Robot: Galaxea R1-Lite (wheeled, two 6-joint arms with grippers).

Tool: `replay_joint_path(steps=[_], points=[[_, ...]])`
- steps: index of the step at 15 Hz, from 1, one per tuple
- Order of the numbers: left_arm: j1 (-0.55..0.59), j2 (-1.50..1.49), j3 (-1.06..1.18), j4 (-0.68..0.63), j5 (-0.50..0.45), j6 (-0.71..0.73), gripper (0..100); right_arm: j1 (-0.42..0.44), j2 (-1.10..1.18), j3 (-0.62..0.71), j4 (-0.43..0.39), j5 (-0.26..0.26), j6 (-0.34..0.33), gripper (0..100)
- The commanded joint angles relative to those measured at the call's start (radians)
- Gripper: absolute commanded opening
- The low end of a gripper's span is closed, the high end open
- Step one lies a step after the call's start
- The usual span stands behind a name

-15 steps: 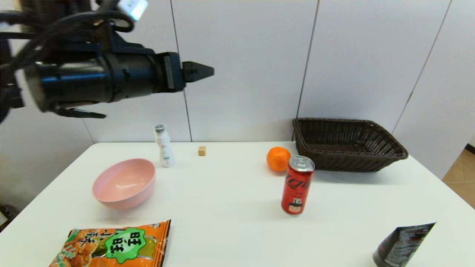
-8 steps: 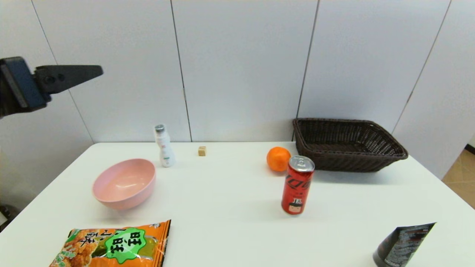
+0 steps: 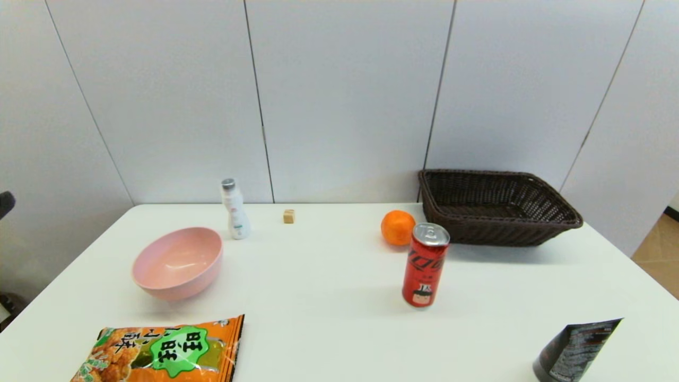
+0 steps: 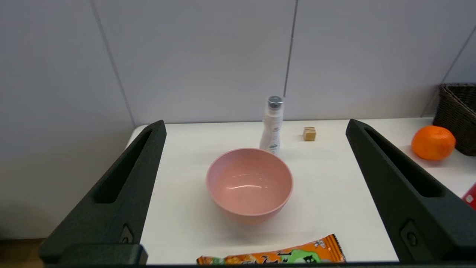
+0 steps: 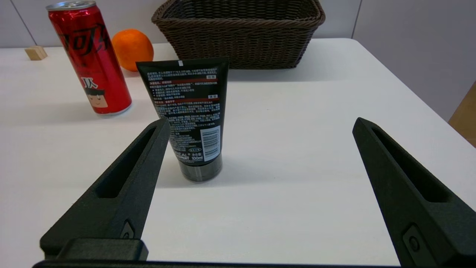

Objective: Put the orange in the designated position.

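Withdrawn left hand (image 4: 254, 130) gapes wide — orange (image 3: 398, 227) sits round, bright, untouched.

My left arm has swung out of the head view: a second ago it filled the ten o'clock corner, half a second ago only the fingers showed at nine o'clock, and now just a dark sliver sits at that edge. My left gripper (image 4: 254, 128) now hangs spread wide, well above the table (image 4: 334, 193), facing the pink bowl (image 4: 249, 184).
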Motion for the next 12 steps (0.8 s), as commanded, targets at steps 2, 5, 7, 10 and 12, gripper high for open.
replay_joint_path(steps=[2, 5, 7, 10, 12], points=[[0.052, -0.208, 0.078, -0.002, -0.004, 0.002, 100, 0.000, 0.001, 0.001, 0.000, 0.000, 0.001, 100], [0.059, -0.266, 0.112, -0.002, 0.001, 0.000, 100, 0.000, 0.001, 0.001, 0.000, 0.000, 0.001, 100], [0.069, -0.303, 0.142, -0.003, -0.001, -0.002, 100, 0.000, 0.001, -0.001, 0.000, 0.000, 0.001, 100], [0.095, -0.360, 0.208, -0.008, -0.004, -0.002, 100, 0.000, 0.001, -0.001, 0.000, 0.000, 0.001, 100], [0.100, -0.414, 0.260, -0.008, -0.005, -0.002, 100, 0.000, 0.001, -0.001, 0.000, -0.002, 0.001, 100]])
